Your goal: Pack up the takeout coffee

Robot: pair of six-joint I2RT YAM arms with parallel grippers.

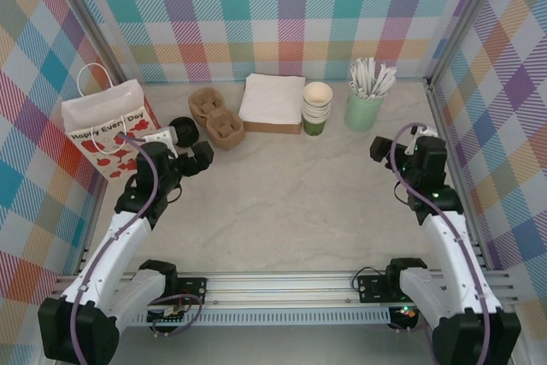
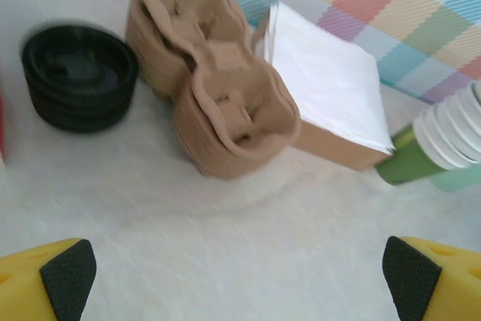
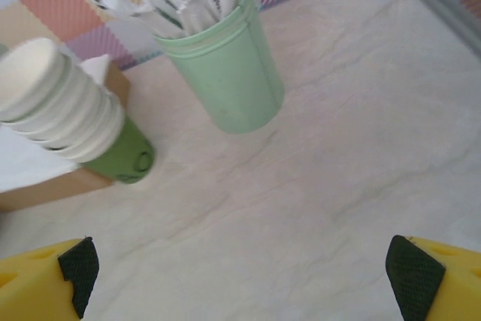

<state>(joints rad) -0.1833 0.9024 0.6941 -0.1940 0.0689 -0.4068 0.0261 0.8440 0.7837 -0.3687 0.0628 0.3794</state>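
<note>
A stack of paper cups, white above and green at the bottom, stands at the back middle of the table; it also appears as the cup stack (image 2: 443,140) at the right edge of the left wrist view and as the cup stack (image 3: 68,110) in the right wrist view. A single takeout coffee standing on its own is out of view. My left gripper (image 1: 190,147) hovers open near the back left, its yellow fingers wide over bare table (image 2: 240,276). My right gripper (image 1: 395,138) is open too, right of the cups, with nothing between its fingers (image 3: 240,268).
Brown pulp cup carriers (image 1: 216,117) (image 2: 218,103) lie beside black lids (image 1: 182,130) (image 2: 79,77). A napkin box (image 1: 272,100) sits left of the cups. A pale-green holder of white sticks (image 1: 365,111) (image 3: 225,73) stands to their right. A white paper bag (image 1: 107,126) stands far left.
</note>
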